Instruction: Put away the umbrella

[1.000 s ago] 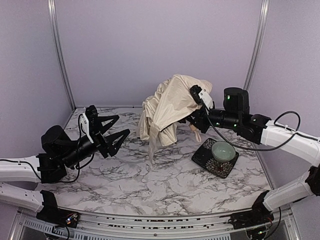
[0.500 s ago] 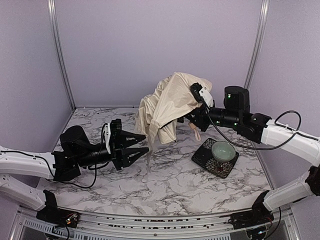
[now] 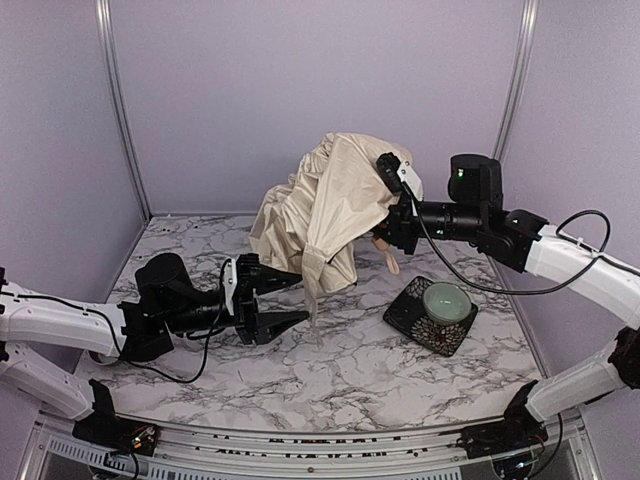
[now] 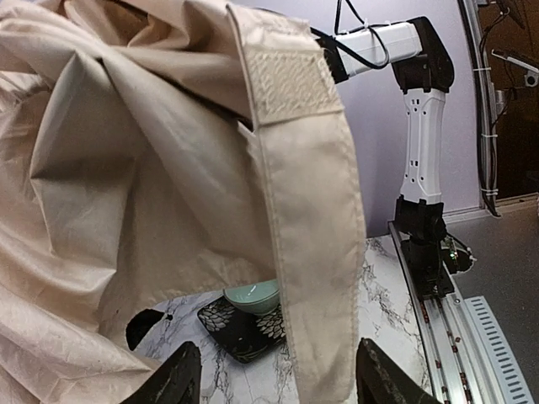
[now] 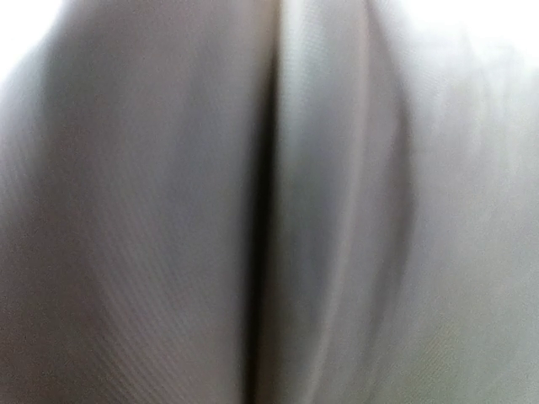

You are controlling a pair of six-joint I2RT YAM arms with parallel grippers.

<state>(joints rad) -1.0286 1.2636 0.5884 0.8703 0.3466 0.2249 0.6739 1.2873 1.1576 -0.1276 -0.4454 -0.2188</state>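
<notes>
Two arms reach over the marble table. Right gripper clutches the umbrella up high, toward 12 o'clock. Left gripper, at its 7 o'clock, has its fingers spread wide, right by the hanging strap.

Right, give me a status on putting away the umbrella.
Done: the umbrella is folded down and held up by the right gripper. In hand: the open left gripper sits at the dangling closure strap. Left: wrap the loose fabric, fasten the strap and stow it.
</notes>
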